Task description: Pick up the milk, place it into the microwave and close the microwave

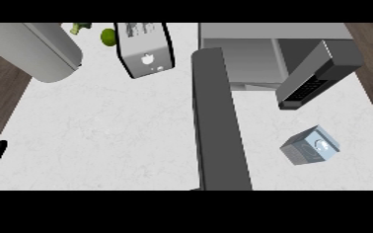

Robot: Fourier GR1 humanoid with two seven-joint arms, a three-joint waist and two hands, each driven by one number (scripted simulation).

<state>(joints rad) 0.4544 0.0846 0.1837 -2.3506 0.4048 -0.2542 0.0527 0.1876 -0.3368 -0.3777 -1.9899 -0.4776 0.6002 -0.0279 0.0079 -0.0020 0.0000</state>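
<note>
The milk [310,146], a small grey-blue carton with a round cap, stands on the white counter [109,128] at the right. Above and behind it is a grey block with a keypad that slants across the microwave's front. The microwave [241,54] sits at the back right. Its dark door [218,123] stands open, reaching far toward the counter's front edge, left of the milk. Only a black sliver of my left hand [2,149] shows at the left edge.
A white box with a dark rim [146,49] lies tilted at the back centre. A large grey cylinder [44,49] stands at the back left. Two green items [108,37] lie between them. Dark floor shows beyond the counter's left and right edges.
</note>
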